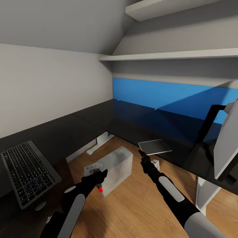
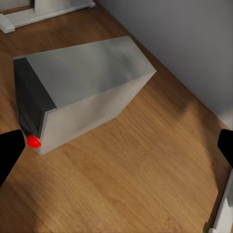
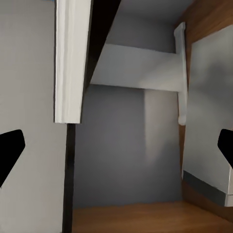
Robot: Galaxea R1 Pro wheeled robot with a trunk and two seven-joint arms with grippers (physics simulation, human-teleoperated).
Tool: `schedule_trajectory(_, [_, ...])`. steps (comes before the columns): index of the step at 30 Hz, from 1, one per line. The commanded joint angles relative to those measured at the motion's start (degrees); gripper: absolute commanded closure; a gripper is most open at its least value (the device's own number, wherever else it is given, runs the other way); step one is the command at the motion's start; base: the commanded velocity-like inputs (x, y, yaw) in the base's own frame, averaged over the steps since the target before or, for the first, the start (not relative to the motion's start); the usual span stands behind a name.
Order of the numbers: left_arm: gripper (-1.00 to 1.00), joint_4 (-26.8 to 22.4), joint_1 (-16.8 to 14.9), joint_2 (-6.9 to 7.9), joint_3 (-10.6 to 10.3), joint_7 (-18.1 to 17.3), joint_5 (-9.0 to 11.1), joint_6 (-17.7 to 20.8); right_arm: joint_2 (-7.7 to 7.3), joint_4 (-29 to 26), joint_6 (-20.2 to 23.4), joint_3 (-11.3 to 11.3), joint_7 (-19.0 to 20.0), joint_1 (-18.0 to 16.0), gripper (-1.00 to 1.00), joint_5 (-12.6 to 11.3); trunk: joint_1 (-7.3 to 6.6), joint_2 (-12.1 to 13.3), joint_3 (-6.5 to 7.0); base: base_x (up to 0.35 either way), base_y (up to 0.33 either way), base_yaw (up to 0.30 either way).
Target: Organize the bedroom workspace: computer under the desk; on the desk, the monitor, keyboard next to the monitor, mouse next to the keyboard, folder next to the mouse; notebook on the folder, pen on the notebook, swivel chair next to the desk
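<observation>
- Head view: the computer [image 1: 115,170] lies on the wood floor [image 1: 138,211] in front of the desk [image 1: 132,122], not under it. The keyboard [image 1: 28,173] rests on a black cabinet [image 1: 49,135] at left. The monitor [image 1: 228,142] stands at the desk's right end, the notebook [image 1: 154,146] at its front edge.
- Left wrist view: the left gripper [image 2: 116,145] is spread wide and empty above the computer [image 2: 82,87].
- Right wrist view: the right gripper [image 3: 116,145] gapes empty beside a white desk leg [image 3: 73,58].

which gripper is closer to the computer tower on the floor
Left. The left gripper hovers over the computer by its front panel; the right gripper is off to its side, near the desk edge.
</observation>
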Motion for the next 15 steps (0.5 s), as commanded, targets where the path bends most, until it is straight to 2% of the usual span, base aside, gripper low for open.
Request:
schedule_trajectory(1, [-1.00,-0.1,0.0,0.00,0.0,0.6,0.6,0.1,-0.03,0.0,0.0,0.2,0.2,0.0,-1.00,-1.6,-0.01,0.0,-0.05,0.000,0.000,0.000])
schedule_trajectory(10, [-1.00,-0.1,0.0,0.00,0.0,0.6,0.6,0.1,0.15,-0.2,0.0,0.3,0.2,0.0,-1.00,-3.2,-0.01,0.0,-0.05,0.000,0.000,0.000])
schedule_trajectory(15, [-1.00,-0.1,0.0,0.00,0.0,0.6,0.6,0.1,0.24,-0.2,0.1,0.4,0.2,0.0,-1.00,-3.5,-1.11,2.0,0.84,0.000,0.000,0.000])
